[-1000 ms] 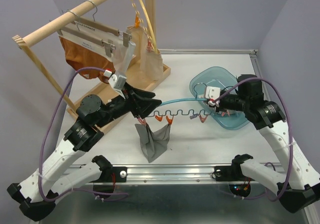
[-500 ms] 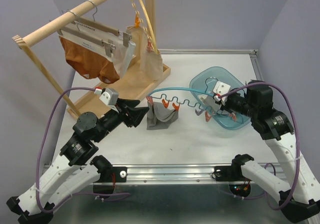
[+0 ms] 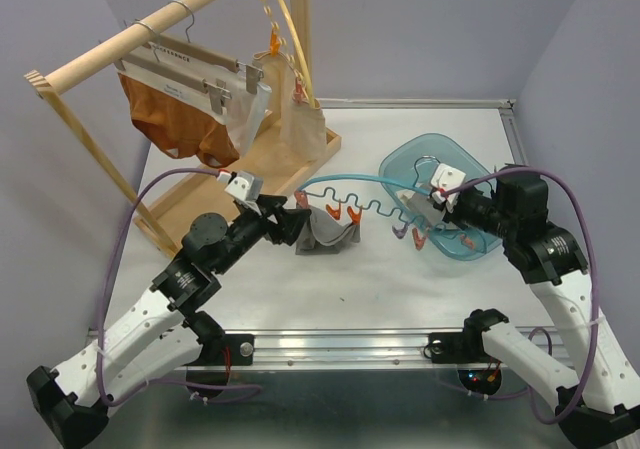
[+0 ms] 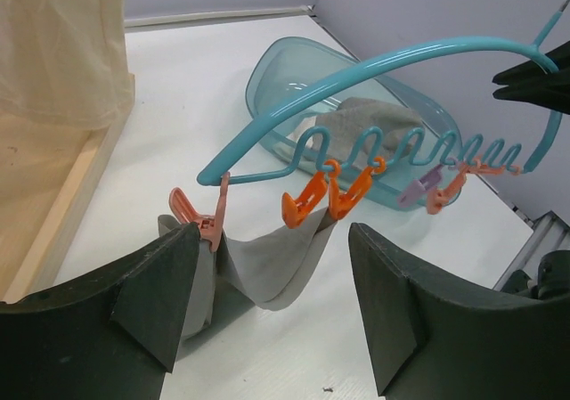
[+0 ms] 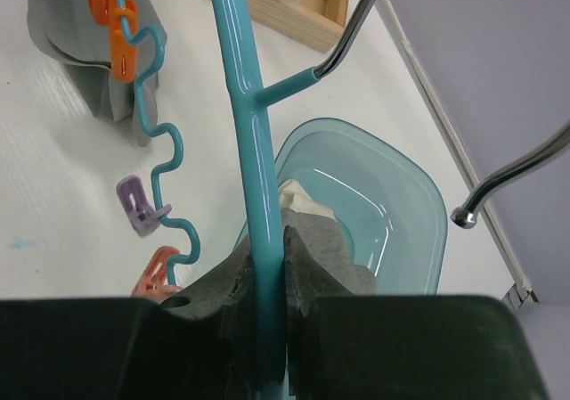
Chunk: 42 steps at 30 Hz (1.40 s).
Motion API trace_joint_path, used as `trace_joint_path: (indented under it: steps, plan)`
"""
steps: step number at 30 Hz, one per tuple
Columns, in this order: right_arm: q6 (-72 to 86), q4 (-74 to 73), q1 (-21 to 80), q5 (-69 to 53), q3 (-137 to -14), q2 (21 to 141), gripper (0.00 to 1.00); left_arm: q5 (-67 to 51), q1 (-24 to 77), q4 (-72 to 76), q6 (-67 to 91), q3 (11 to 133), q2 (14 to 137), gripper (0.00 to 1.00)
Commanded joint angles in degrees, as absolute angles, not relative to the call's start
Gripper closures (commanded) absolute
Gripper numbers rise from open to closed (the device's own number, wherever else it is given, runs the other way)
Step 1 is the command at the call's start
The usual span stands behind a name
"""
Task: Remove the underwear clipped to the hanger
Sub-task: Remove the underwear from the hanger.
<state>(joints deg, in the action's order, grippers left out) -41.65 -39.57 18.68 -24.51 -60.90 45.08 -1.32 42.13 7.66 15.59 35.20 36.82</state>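
A grey underwear (image 3: 325, 234) hangs from the teal clip hanger (image 3: 370, 204) and sags onto the table. A salmon clip (image 4: 200, 217) and two orange clips (image 4: 303, 206) pinch its top edge. My left gripper (image 4: 272, 240) is open, well above the table, jaws wide on either side of the grey underwear (image 4: 267, 271); the left finger (image 4: 151, 302) is right beside the salmon clip. My right gripper (image 5: 267, 266) is shut on the hanger's teal bar (image 5: 254, 151), over the basin.
A teal basin (image 3: 455, 154) at the right holds grey and white cloth (image 5: 325, 240). At the back left a wooden rack (image 3: 150, 24) carries rust-orange underwear (image 3: 175, 119) and beige cloth (image 3: 300, 129) on another hanger. The rack's base (image 3: 270, 164) lies just behind my left gripper.
The hanger and grey underwear moved back from the front of the table toward the rack, and the cloth now rests on the table. My left jaws have spread wider.
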Motion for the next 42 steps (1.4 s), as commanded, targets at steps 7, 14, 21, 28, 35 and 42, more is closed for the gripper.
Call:
trace_joint_path:
  steps: [7, 14, 21, 28, 35, 42]
  plan:
    - [-39.7, -34.6, 18.0, -26.5, -61.5, 43.8, 0.99, -0.9, 40.6, 18.2, 15.9, 31.5, 39.1, 0.21]
    - [-39.6, -34.6, 17.8, -27.5, -61.7, 44.0, 1.0, -4.9, 36.3, 21.1, 17.5, 28.3, 39.1, 0.22]
    - [-39.5, -34.7, 17.6, -28.6, -61.9, 44.1, 1.0, -16.4, 27.6, 28.9, 21.4, 25.8, 41.6, 0.23]
    - [-39.1, -34.7, 17.3, -29.8, -62.0, 44.3, 1.0, -20.9, 26.7, 32.3, 22.8, 25.9, 44.6, 0.25]
    - [-39.0, -34.6, 17.1, -30.2, -62.0, 44.4, 1.0, -22.2, 26.7, 34.0, 24.1, 25.8, 46.1, 0.27]
    - [-38.9, -34.7, 16.8, -31.0, -62.0, 44.4, 0.99, -22.1, 26.7, 34.5, 25.5, 27.2, 50.1, 0.46]
